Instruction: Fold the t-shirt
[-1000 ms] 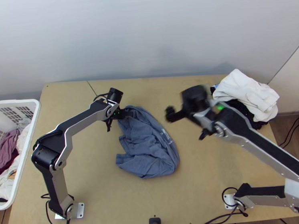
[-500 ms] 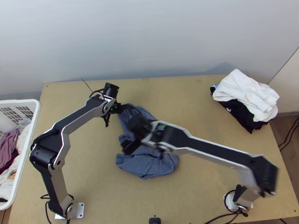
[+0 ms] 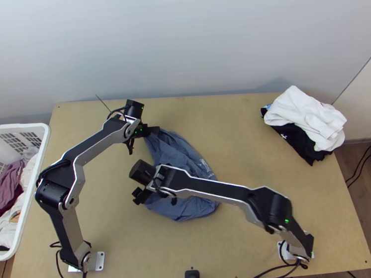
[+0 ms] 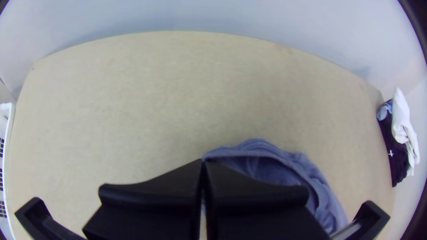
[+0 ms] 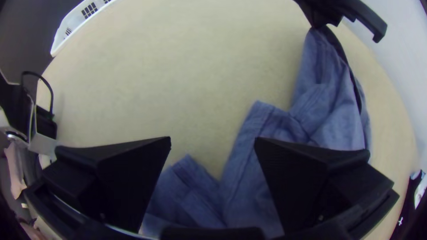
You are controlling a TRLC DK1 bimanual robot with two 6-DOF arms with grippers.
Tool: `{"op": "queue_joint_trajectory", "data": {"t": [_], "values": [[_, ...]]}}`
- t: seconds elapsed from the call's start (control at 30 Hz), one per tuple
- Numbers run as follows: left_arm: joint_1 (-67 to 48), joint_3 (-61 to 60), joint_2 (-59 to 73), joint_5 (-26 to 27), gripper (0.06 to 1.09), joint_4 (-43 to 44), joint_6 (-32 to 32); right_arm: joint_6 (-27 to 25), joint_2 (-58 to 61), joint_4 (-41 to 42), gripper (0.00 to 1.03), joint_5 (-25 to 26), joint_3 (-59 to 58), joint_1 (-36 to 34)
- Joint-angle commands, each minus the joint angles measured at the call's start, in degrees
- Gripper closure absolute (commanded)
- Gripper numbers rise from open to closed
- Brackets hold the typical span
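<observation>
the blue-grey t-shirt (image 3: pixel 172 148) lies bunched near the middle of the smooth, light wooden table (image 3: pixel 268 204), soft, matte cloth in long creases, its outer side curved and bearing small pale print. the left gripper (image 3: pixel 156 129) has its flat black jaws together, clamped on the shirt's narrow, gathered far end. the right gripper (image 3: pixel 137 195) has its wide jaws apart, over the rumpled near part with its squared, seamed edges.
</observation>
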Motion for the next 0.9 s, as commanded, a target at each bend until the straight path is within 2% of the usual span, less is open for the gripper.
{"op": "queue_joint_trajectory", "data": {"t": [0.0, 0.1, 0.13, 0.3, 0.33, 0.4, 0.47, 0.57, 0.83, 0.87], "values": [[0.3, 0.0, 0.1, 0.4, 1.04, -0.3, 0.1, -1.1, 6.3, 0.4, 0.17, 1.4, 3.7, -0.9], [0.3, -0.4, -0.4, 0.4, 1.04, -0.5, 0.1, -1.7, 6.8, 0.5, 0.47, 3.7, 4.3, -1.2], [0.3, -0.8, -0.6, 0.5, 1.04, -0.5, 0.1, -1.8, 6.8, 0.5, 0.5, 4.0, 4.4, -1.3], [0.5, -2.3, -1.8, 0.6, 1.04, -0.5, 0.3, -1.9, 7.6, 0.2, 0.51, 6.6, 4.2, -1.9], [0.6, -2.5, -2.0, 0.6, 1.04, -0.5, 0.3, -1.9, 7.7, 0.1, 0.57, 6.7, 4.2, -1.9], [0.8, -2.9, -2.1, 0.6, 1.04, -0.5, 0.4, -2.0, 8.2, 0.0, 0.83, 6.7, 4.5, -2.2], [0.9, -3.1, -2.3, 0.6, 1.04, -0.6, 0.6, -3.2, 8.7, -0.2, 1.0, 6.8, 4.9, -2.2], [1.3, -3.1, -2.6, 0.7, 1.04, -0.6, 0.8, -3.7, 9.7, -3.6, 1.0, 9.0, 6.3, -2.2], [1.7, -3.4, -2.9, 0.7, 1.04, -0.9, 0.9, -1.5, 8.2, -7.6, 1.0, 9.2, 8.4, -4.8], [1.7, -3.5, -2.9, 0.8, 1.04, -0.9, 0.9, -1.6, 8.2, -8.0, 0.96, 9.2, 8.7, -4.8]]}}
